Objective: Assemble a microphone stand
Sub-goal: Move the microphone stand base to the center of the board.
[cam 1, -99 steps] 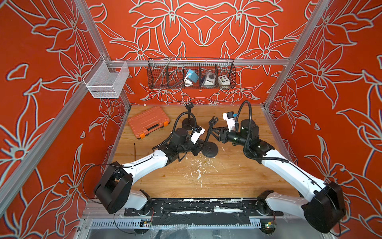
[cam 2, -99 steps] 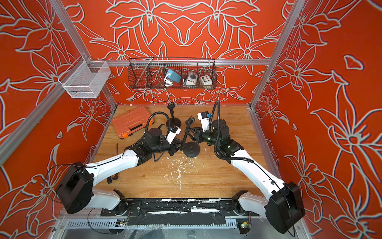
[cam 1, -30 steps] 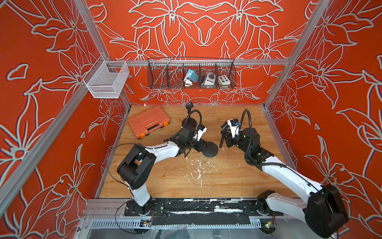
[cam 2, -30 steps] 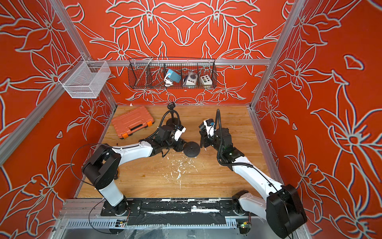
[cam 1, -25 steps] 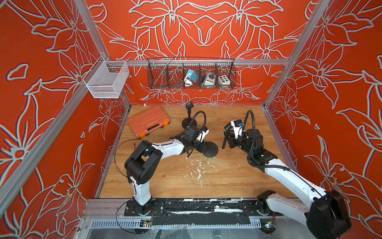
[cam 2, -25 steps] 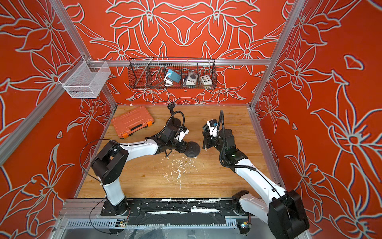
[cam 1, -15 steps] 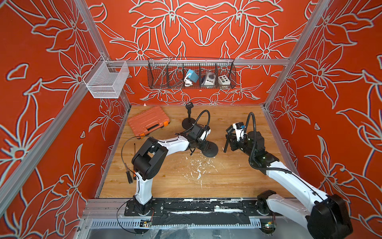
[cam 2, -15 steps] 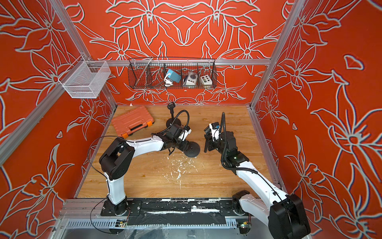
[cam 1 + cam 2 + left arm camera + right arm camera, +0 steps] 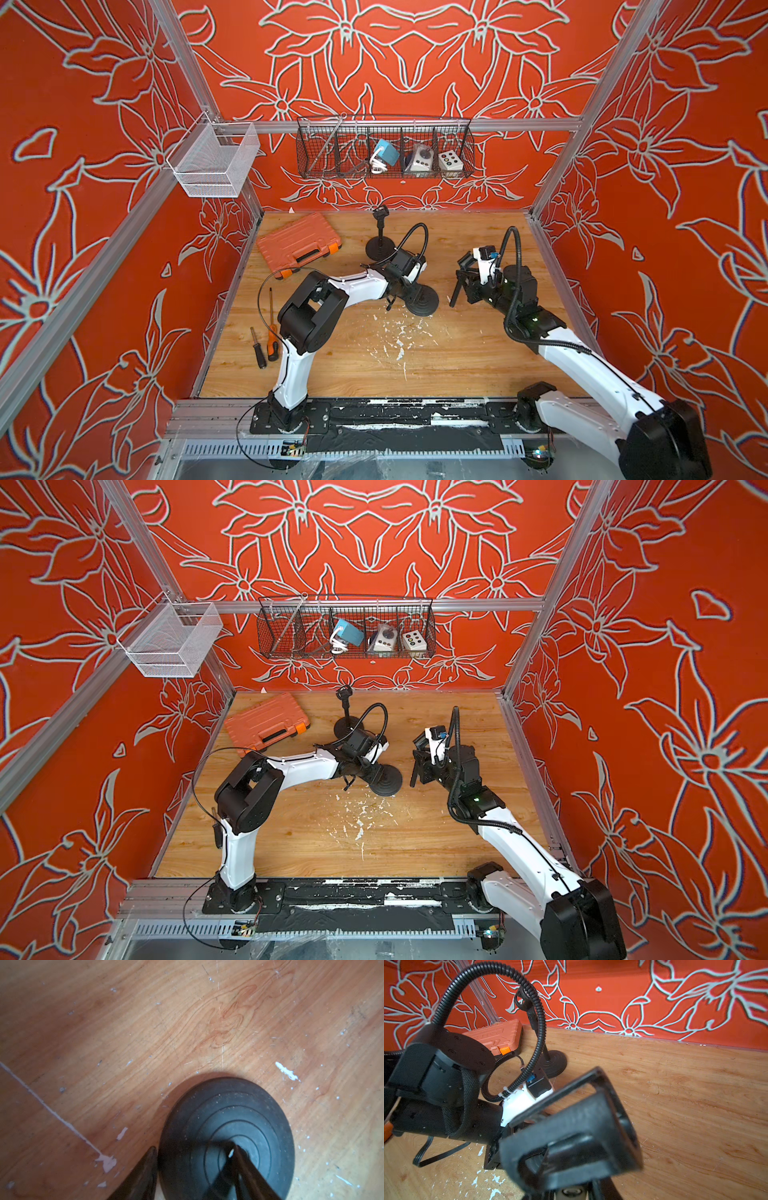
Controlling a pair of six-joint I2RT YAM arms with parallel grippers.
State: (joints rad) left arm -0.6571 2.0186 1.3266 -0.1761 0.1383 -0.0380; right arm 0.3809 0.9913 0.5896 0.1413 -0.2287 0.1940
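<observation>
Closest to me, two screwdrivers (image 9: pixel 258 356) lie off to the left on the wooden table (image 9: pixel 374 374), clear of both arms. Past some flecks of white paint, the round black base (image 9: pixel 424 305) sits flat near the table's middle. The left gripper (image 9: pixel 193 1155) has its jaws part-way apart across the base, with one finger (image 9: pixel 145 1167) just outside the rim and the other over the centre hole. (It looks like a clamp on half the disc, though I can't swear it's squeezing.) My guess is that it's there to stop the base sliding or turning.

Near the base on its right, but apart from it, the right gripper (image 9: pixel 462 272) is pinched nearly closed on a thin black pole (image 9: pixel 454 293). The pole hangs tilted, its lower end down near the table and not yet over the hole. I'd judge that end has to swing above the centre and come upright before it goes in.

Farther back, a finished little stand (image 9: pixel 379 239) is upright beside an orange case (image 9: pixel 297 243), likely as a model. On the back wall hangs a wire basket (image 9: pixel 384 145) of odds and ends.
</observation>
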